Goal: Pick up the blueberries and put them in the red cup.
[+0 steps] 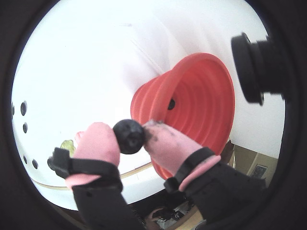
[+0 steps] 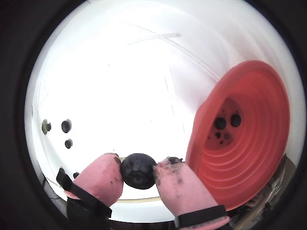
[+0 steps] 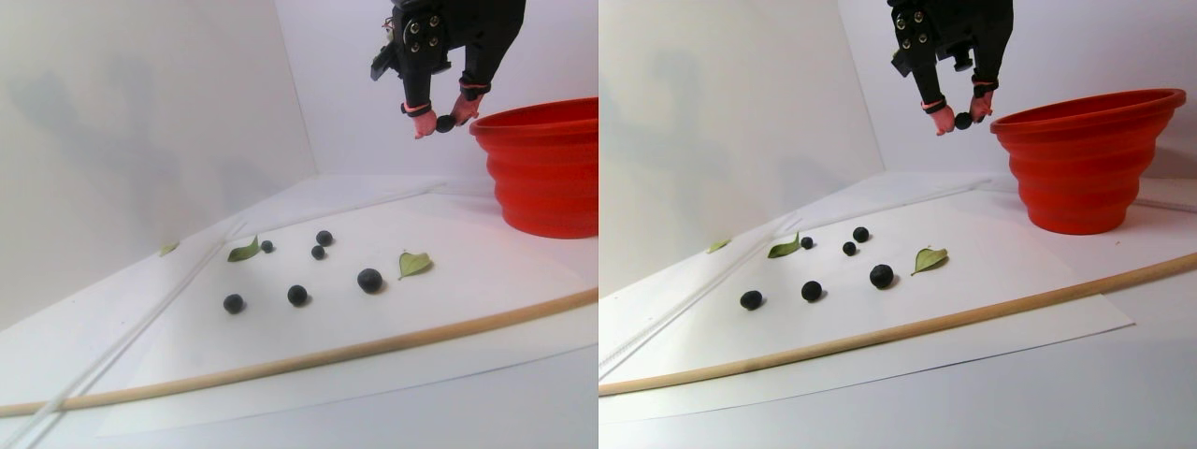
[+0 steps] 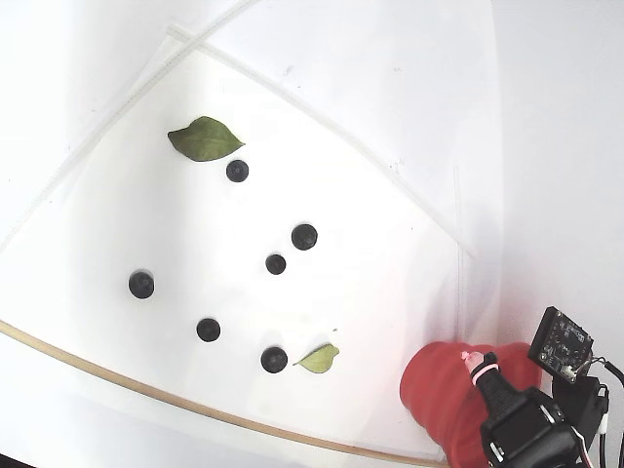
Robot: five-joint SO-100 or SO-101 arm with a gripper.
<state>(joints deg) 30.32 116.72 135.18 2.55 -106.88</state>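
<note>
Beside red cup rim, tool raised w/ pink pads clenched on one blueberry, two berries inside cup, six more loose on counter nr leaves.

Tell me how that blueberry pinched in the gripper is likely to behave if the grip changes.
The held blueberry is round, so it would probably roll if dropped on the white sheet. Dark smears on the pink fingertips suggest berries squash easily. The gripper touches it only at two small spots, so it may slip.
</note>
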